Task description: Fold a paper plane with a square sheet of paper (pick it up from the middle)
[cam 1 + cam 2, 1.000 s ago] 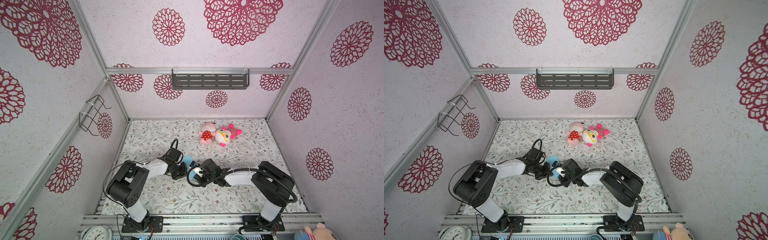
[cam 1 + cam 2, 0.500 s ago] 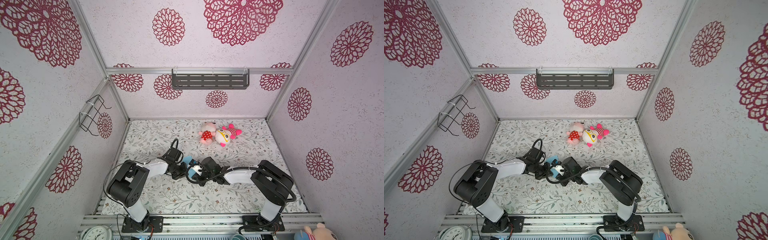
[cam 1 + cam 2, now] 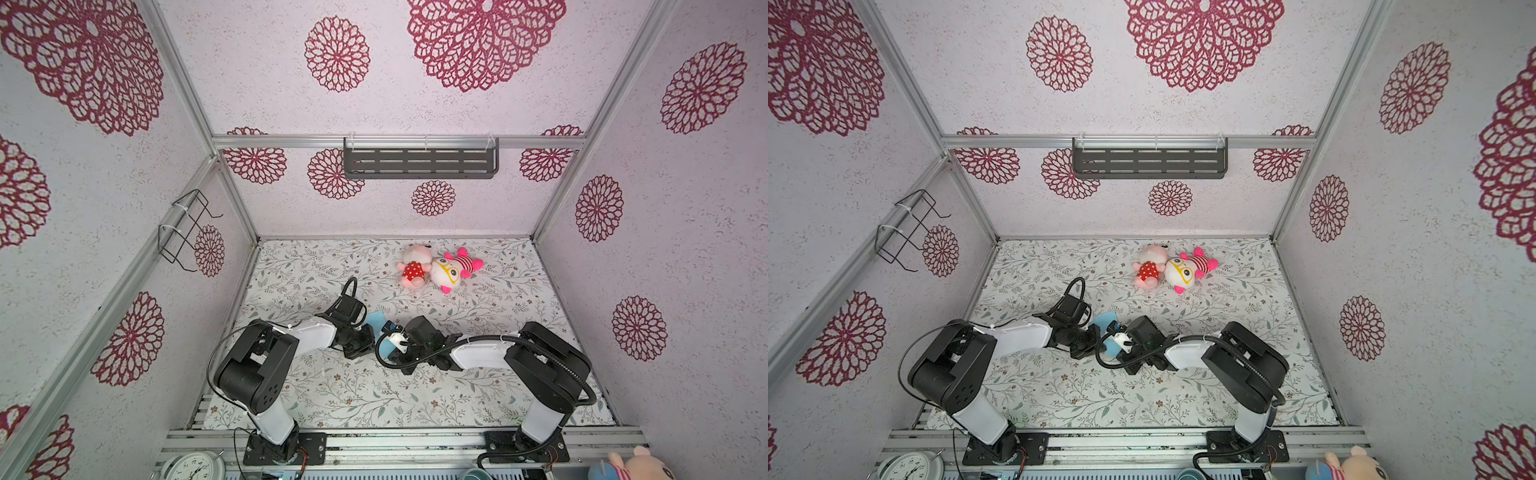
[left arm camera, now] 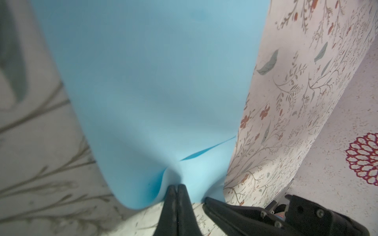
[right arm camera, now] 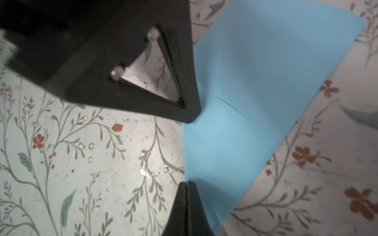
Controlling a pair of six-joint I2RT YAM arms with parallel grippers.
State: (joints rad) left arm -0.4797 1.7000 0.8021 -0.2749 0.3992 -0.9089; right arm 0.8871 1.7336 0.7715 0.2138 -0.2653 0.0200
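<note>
floral-print table mat (image 3: 332, 395): thin light-blue square sheet of paper (image 4: 153, 81) sits mid-table between the arm tips, buckled, one crease showing. two pink plush toys (image 3: 446, 270) lie well behind it. left gripper (image 4: 177, 187) clamped on one paper edge; right gripper (image 5: 187, 182) shut, pressing on the same sheet, just beside.

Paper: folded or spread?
Folded, apparently: the paper shows two layers parting beside the shut left gripper; the right gripper presses on it, shut.

We've got two pink plush toys (image 3: 436, 270) blocking far-centre; the floral-print table (image 3: 519, 299) lies open to the right.
</note>
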